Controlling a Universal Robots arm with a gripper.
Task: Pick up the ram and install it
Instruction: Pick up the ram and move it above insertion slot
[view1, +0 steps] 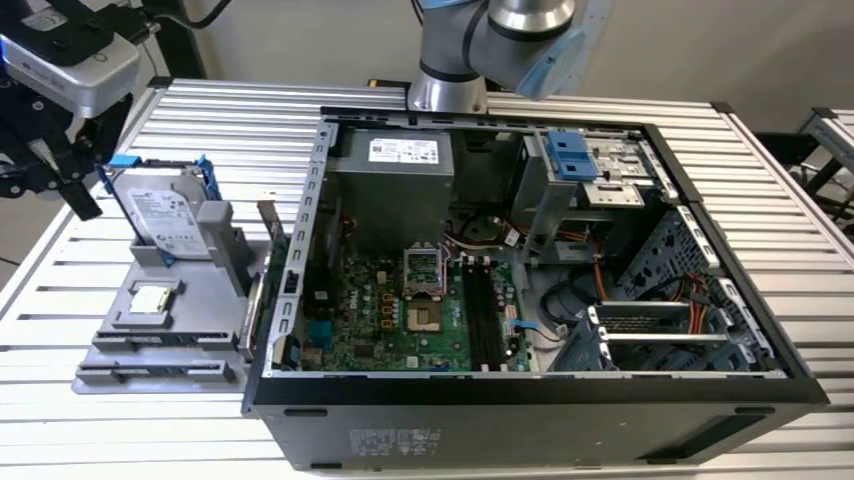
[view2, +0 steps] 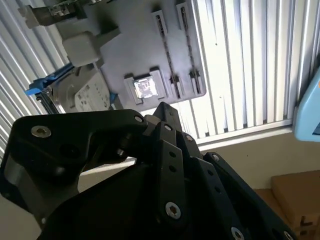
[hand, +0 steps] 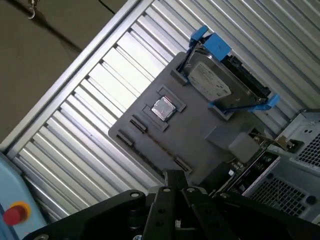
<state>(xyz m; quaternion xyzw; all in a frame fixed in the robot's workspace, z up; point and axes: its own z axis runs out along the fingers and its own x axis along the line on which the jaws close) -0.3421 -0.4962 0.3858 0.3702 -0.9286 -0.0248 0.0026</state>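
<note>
The ram (view1: 271, 238) is the two thin dark sticks standing on edge in long holders at the front of the grey fixture tray (view1: 160, 350), in front of the small square chip. In the first wrist view the ram (hand: 252, 161) sits beside the chip at the tray's edge. My gripper (view1: 76, 192) hangs at the exterior view's far left, above the table and outside the tray, well away from the ram. Its black fingers (hand: 175, 176) look pressed together with nothing between them, pointing toward the tray (view2: 140, 45).
A silver hard drive with blue rails (view1: 167, 215) stands upright in the tray, and a small square chip (view1: 151, 297) lies in front of it. Inside the case, long black slots (view1: 483, 320) run along the motherboard (view1: 374, 320). A slatted metal table (view1: 801, 230) carries everything.
</note>
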